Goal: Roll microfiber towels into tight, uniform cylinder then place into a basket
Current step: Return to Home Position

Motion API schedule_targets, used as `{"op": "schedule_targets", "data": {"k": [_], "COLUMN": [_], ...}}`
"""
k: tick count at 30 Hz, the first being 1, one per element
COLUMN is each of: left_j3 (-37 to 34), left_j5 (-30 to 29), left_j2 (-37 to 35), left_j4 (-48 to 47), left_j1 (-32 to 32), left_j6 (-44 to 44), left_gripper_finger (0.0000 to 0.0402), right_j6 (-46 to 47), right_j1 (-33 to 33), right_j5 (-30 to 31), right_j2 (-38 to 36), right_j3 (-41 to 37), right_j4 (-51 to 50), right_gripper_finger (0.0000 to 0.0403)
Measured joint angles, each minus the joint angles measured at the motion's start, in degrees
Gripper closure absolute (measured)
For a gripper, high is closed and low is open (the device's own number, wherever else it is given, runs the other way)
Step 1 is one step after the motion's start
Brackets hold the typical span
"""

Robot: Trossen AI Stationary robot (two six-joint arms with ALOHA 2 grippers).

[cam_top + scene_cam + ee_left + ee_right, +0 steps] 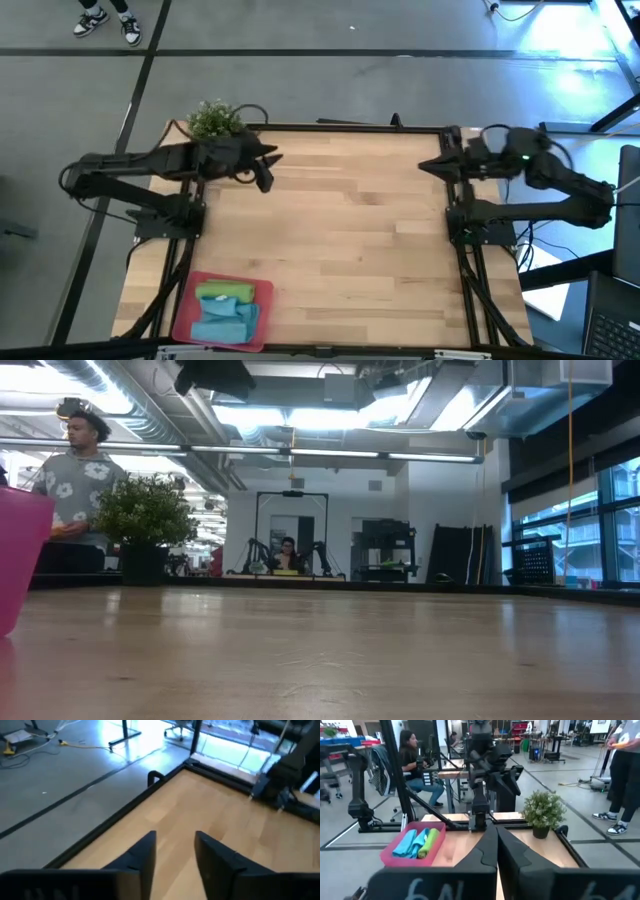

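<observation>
All three towels are home: the green towel (222,292) and the two blue towels (224,320) lie side by side in the basket (183,312) at the near left corner of the bench (350,240), their long axes running across it from side to side. That basket sits well apart from both arms, with the left one nearer. The left fingers (142,857) are spread with nothing between them, held out over the far left of the bench just beside the plant (214,119). The right fingers (512,852) are pressed together, empty, facing across from the far right. To my eye, only tucking the arms back remains.
</observation>
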Motion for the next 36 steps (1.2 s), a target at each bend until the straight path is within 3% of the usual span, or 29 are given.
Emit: {"op": "schedule_targets", "data": {"k": [4,12,17,21,25,36], "left_j3": [0.0,-1.36,-8.01,-17.15,-26.26,-41.64], "left_j5": [6.56,7.13,9.04,13.28,13.36,16.16], "left_j2": [-2.07,-2.93,-5.85,-12.27,-20.87,-44.02], "left_j4": [-0.88,-6.78,-0.89,8.69,14.47,19.17], "left_j1": [6.21,11.73,11.77,11.75,11.75,11.75], "left_j6": [3.48,8.52,12.42,14.0,13.02,12.3], "left_gripper_finger": [0.032,0.0391,0.0396,0.0399,0.0398,0.0401], "right_j6": [-0.91,-1.32,0.35,0.45,-0.48,1.8], "right_j1": [0.0,0.0,0.0,0.0,0.0,0.0], "right_j5": [-0.01,3.69,3.84,3.89,3.88,3.11], "right_j2": [-5.65,-13.21,-16.89,-20.27,-23.89,-29.83], "right_j3": [-0.01,-1.18,-8.25,-15.33,-22.75,-41.57], "right_j4": [-4.91,-10.19,-7.23,-2.37,7.08,22.42], "right_gripper_finger": [0.04,0.04,0.04,0.04,0.04,0.04]}}
